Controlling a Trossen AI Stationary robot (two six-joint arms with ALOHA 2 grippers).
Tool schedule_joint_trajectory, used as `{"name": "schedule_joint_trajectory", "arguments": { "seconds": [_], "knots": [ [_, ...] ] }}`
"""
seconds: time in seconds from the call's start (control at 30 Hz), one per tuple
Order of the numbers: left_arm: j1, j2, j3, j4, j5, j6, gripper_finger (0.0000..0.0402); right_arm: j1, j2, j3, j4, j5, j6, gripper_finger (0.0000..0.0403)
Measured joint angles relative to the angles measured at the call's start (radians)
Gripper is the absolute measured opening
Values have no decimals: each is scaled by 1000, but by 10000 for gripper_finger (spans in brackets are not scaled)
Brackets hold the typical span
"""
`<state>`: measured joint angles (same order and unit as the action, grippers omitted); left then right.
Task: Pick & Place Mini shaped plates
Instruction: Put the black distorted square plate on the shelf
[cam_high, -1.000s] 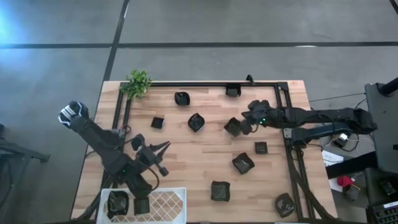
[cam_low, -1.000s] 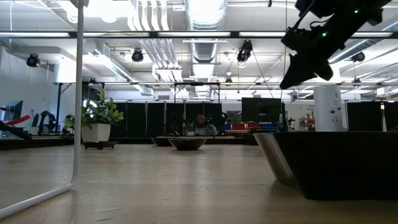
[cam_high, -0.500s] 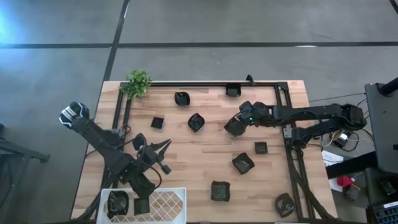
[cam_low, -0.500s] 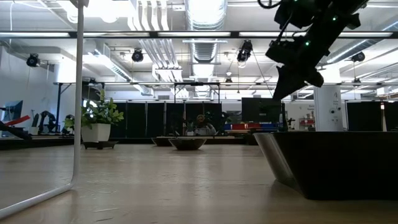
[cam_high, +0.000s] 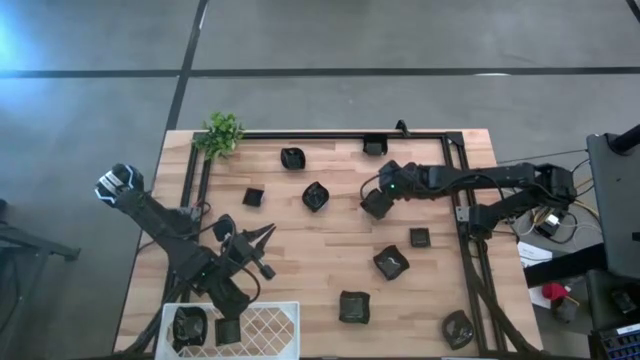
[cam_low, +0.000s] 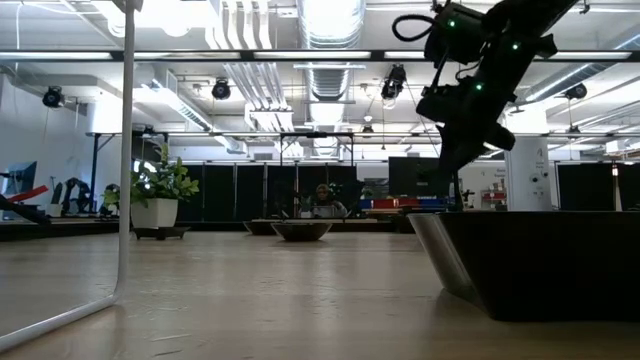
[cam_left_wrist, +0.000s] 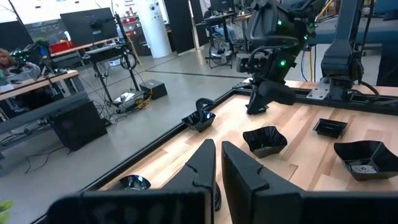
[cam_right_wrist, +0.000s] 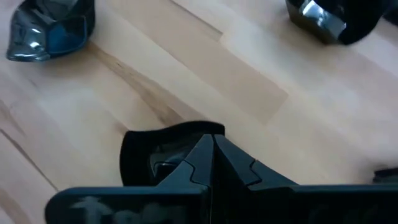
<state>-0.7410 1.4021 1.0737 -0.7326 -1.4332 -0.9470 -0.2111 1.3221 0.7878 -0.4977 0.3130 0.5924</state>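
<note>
Several glossy black mini shaped plates lie scattered on the wooden table, among them a plate (cam_high: 316, 196) left of centre and a plate (cam_high: 390, 262) toward the near right. My right gripper (cam_high: 380, 197) is over the far right part of the table, shut and empty above one plate (cam_high: 374, 204). The low view shows this right gripper (cam_low: 462, 160) high above the table top. My left gripper (cam_high: 260, 242) waits near the near left corner, shut and holding nothing; the left wrist view shows the left gripper (cam_left_wrist: 219, 165) looking across the table. My right gripper holds nothing between its two shut fingers (cam_right_wrist: 231, 163), which come from above and slant toward the table's left. The plate sits just below the fingertips. In the low view the dark mass under the gripper is a plate resting on the table top.
A white wire basket (cam_high: 270, 322) at the near left corner holds two plates (cam_high: 190, 325). A small green plant (cam_high: 222, 133) stands at the far left corner. Black frame rails (cam_high: 330, 135) run along the far and side edges. Bare wood lies in the table's middle.
My right gripper has moved toward the table's left and tipped to point more steeply down, staying shut. The plate under it has kept nearly the same place in the high view. The left arm has kept still.
</note>
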Motion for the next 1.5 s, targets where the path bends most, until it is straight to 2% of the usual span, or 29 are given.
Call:
{"name": "schedule_joint_trajectory", "arguments": {
  "seconds": [0.47, 1.27, 1.5],
  "knots": [
    [0, 0, 0, 0, 0, 1, 23, -2, -16, 9, -41, -30, -76, 13],
    [0, 0, 0, 0, 0, 32, 23, -2, -12, 8, -46, -30, -75, 13],
    [0, 0, 0, 0, 0, 32, 23, -2, -12, 8, -46, -66, -84, 13]
  ]
}}
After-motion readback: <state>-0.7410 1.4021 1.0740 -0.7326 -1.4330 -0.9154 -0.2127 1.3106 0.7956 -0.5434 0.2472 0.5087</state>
